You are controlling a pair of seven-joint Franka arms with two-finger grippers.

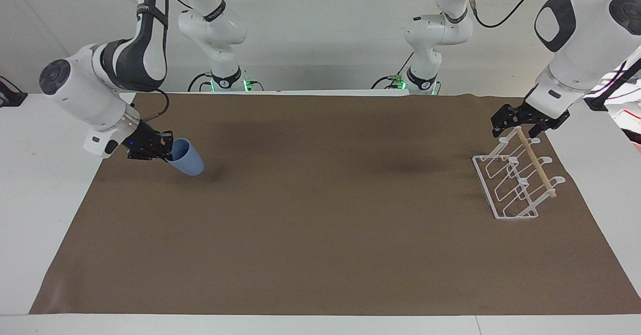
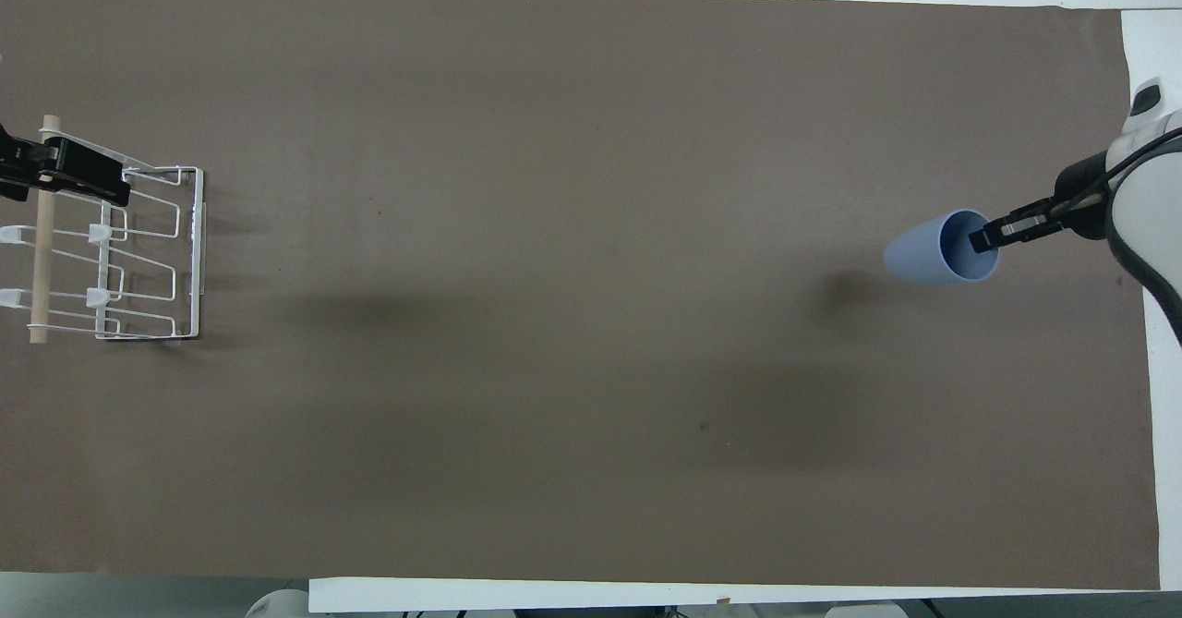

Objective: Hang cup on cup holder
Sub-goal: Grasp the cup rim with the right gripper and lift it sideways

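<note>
The light-blue cup [image 1: 186, 158] hangs tilted in the air over the brown mat at the right arm's end of the table, mouth toward the gripper; it also shows in the overhead view [image 2: 928, 250]. My right gripper [image 1: 168, 149] is shut on its rim, one finger inside the mouth [image 2: 983, 239]. The white wire cup holder [image 1: 511, 185] with its wooden dowel stands on the mat at the left arm's end [image 2: 138, 258]. My left gripper [image 1: 518, 124] hovers open above the cup holder.
The brown mat [image 1: 320, 215] covers most of the white table. Nothing else lies between the cup and the cup holder.
</note>
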